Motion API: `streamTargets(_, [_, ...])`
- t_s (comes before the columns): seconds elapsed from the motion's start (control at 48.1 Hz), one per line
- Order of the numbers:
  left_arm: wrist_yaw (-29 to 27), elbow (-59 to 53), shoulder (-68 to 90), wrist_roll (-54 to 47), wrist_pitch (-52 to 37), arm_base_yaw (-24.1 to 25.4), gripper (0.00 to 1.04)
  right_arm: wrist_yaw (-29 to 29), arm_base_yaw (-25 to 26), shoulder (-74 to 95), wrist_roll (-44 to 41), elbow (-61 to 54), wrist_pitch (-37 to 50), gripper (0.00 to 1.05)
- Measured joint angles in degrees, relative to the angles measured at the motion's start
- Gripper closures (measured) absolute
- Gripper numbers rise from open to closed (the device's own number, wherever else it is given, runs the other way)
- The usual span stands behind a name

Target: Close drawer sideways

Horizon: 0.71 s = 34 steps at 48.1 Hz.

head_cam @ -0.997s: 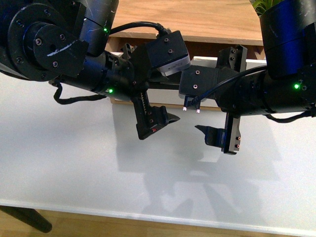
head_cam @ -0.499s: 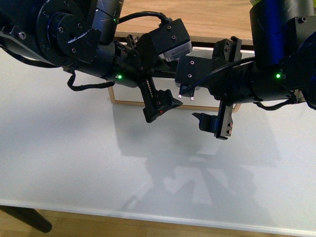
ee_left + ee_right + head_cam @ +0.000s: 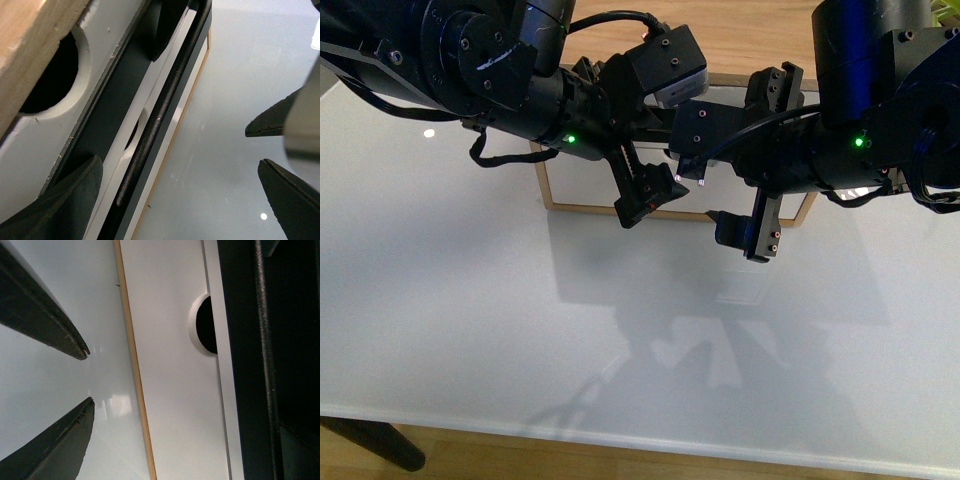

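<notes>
The drawer [image 3: 578, 182] sits in a low wooden unit at the back of the table, mostly hidden by my arms. In the left wrist view its black bar handle [image 3: 156, 122] runs along the white front, with the half-round notch [image 3: 134, 137] beside it. In the right wrist view the white front [image 3: 170, 370], notch [image 3: 205, 331] and handle [image 3: 261, 365] show. My left gripper [image 3: 625, 140] is open in front of the drawer, and the handle lies near one finger [image 3: 70, 200]. My right gripper [image 3: 755, 155] is open and empty beside the drawer front.
The white table [image 3: 470, 300] spreads in front of the unit, with its near edge at the bottom of the front view. Another white front with a round notch [image 3: 52, 75] sits under the wooden top [image 3: 30, 35]. The two grippers hang close together.
Both arms have moved away from me toward the drawer unit, and both grippers now hang right in front of it. Both stay open.
</notes>
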<state>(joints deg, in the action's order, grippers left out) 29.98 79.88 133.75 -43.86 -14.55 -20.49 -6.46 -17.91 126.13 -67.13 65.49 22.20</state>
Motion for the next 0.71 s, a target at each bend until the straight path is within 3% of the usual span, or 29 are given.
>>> streamTargets(0.478, [0.2, -1.2, -0.4, 0.5, -2.0, 0.1, 0.09, -0.7, 0.0, -1.0, 0.7, -1.7, 1.7, 0.09])
streamTargets(0.706, [0.2, -9.0, -6.1, 2.3, -7.1, 1.3, 0.09, -0.7, 1.3, -7.9, 4.4, -8.8, 5.9, 0.09])
